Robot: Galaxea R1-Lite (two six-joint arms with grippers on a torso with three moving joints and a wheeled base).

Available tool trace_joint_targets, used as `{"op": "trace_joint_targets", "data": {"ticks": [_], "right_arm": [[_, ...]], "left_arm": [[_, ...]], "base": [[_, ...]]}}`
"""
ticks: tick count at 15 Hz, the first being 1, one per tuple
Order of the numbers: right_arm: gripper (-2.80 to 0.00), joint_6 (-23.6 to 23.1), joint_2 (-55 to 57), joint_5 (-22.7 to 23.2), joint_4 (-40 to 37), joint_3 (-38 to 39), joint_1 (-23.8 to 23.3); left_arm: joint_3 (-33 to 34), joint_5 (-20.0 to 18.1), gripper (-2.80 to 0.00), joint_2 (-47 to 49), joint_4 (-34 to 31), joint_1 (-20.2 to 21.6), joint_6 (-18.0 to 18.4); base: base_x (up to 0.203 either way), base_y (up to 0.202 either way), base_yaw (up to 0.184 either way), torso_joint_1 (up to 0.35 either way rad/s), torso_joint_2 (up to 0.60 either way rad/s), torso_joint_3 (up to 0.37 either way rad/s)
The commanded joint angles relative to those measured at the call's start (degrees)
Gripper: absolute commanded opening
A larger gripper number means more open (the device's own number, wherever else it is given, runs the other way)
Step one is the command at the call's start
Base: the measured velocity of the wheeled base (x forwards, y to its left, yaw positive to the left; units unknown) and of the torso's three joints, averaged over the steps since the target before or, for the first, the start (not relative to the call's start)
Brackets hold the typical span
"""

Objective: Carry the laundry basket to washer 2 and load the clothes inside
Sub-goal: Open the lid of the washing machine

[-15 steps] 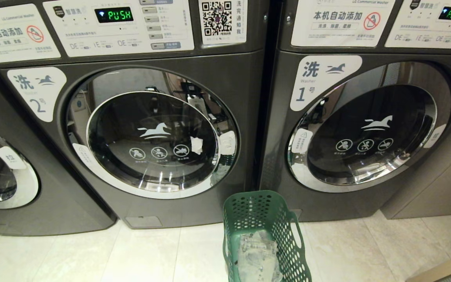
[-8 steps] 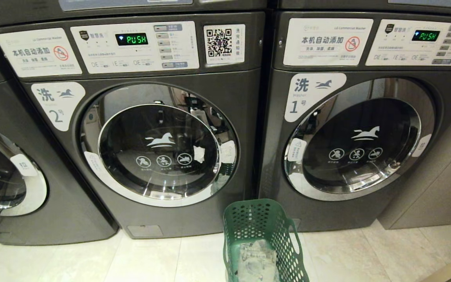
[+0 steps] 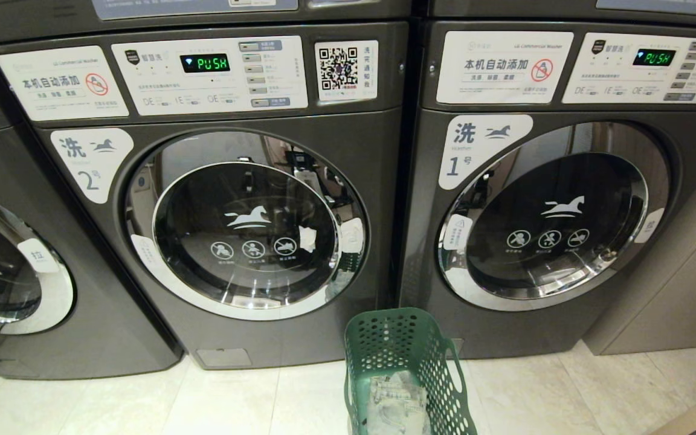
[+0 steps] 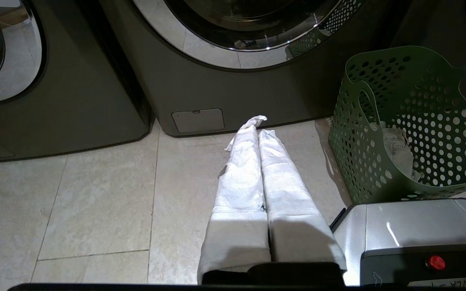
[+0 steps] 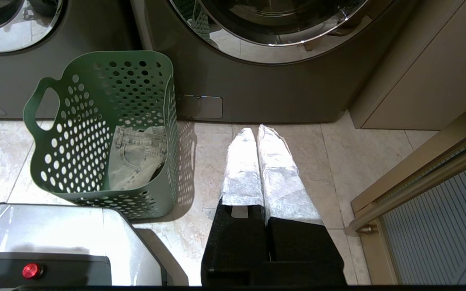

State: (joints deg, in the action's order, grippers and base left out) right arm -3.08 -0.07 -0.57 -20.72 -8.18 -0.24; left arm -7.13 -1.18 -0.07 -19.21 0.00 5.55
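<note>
My left pincer (image 4: 260, 128) was clenched, its two white-wrapped fingers (image 4: 241, 169) pressed together with nothing between them. It hung low over the pale tiled floor (image 4: 95, 194), tips pointing at the base of the dark grey front-load washer with the round chrome-rimmed glass door and the white label bearing a horse and the numeral 2 (image 3: 233, 229). The door of that washer was closed.

My right pincer (image 5: 255, 135) was likewise clenched and empty, fingers (image 5: 275, 169) together, above the floor just before the base of the identical dark grey washer labelled 1 (image 3: 541, 217), whose door was also closed. A third identical washer (image 3: 3, 266) stood at the far left edge of the head view.

The dark green rectangular plastic laundry basket with round perforations and slot handles (image 3: 405, 362) stood upright on the floor between my two pincers, near the seam between washer 2 and washer 1. Neither pincer touched it. Faded light grey-blue denim clothes (image 5: 138, 155) lay in the bottom of the basket. A silver part of my base with a red button (image 5: 32, 270) sat just in front of the basket.
</note>
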Motion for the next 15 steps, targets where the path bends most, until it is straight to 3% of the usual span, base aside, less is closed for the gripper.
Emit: {"op": "trace_joint_targets", "data": {"ticks": [1,15], "right_arm": [[-2.80,-0.3,0.1,0.0,-0.1,0.0,0.1],[-2.80,-0.2,0.1,0.0,-0.1,0.0,0.1]], "left_arm": [[0.0,0.0,-2.80,0.0,-0.2,0.0,0.1],[-0.1,0.1,-2.80,0.1,-0.2,0.0,0.2]], "base": [[0.000,0.000,0.000,0.000,0.00,0.000],[0.000,0.000,0.000,0.000,0.00,0.000]]}}
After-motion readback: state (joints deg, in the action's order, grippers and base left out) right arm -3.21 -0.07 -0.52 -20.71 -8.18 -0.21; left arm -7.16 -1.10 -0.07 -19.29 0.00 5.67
